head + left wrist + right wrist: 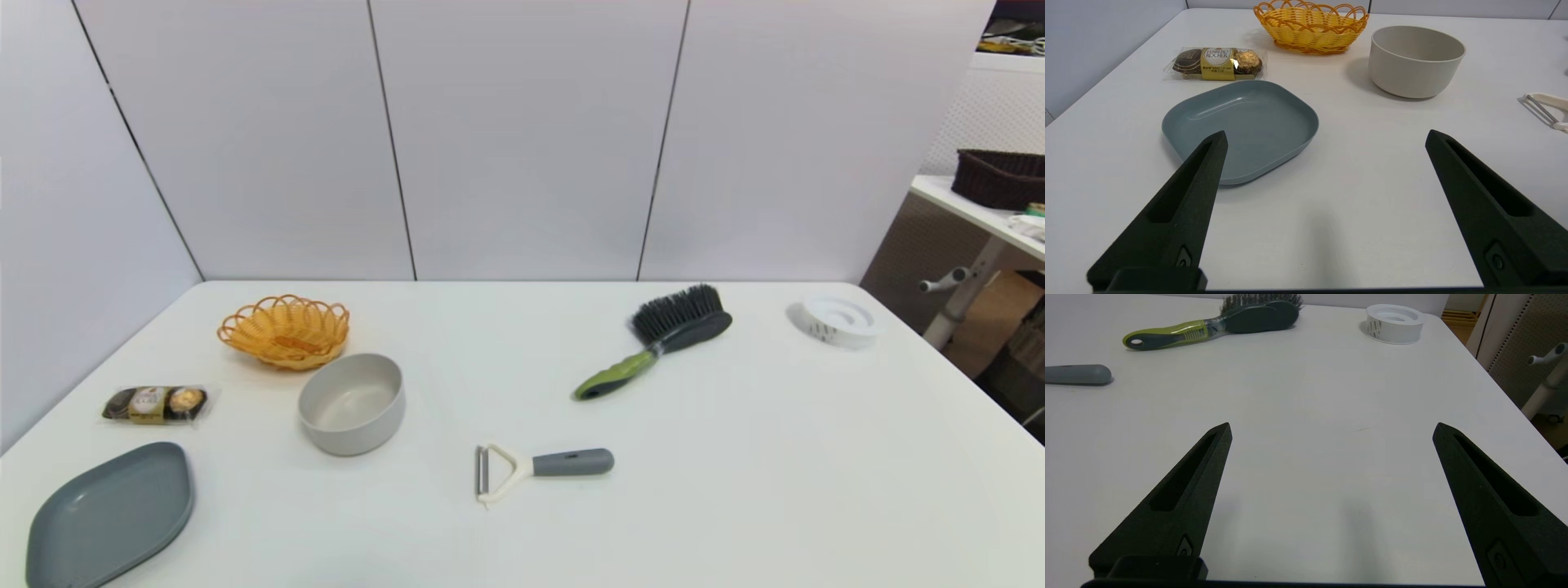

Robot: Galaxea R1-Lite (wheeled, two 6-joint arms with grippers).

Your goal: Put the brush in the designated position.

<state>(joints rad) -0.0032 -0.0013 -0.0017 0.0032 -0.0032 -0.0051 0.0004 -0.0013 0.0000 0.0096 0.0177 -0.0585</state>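
Left gripper [1325, 139]: fingers spread wide, nothing between them. Right gripper [1331, 430]: likewise. Both probably parked low, outside the head view.

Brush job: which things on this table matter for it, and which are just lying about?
For the job:
brush, lying on the table, untouched
right gripper, open, nearer it
left gripper, open, short of the grey plate

Lying about:
peeler
bowl
orange basket
chocolate pack
white ring

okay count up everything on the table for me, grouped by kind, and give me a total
Containers: 3, the wicker basket, bowl and grey plate.
Handled tools: 2, the brush and peeler.
Chocolate packs: 1.
White round holders: 1.
Total: 7.
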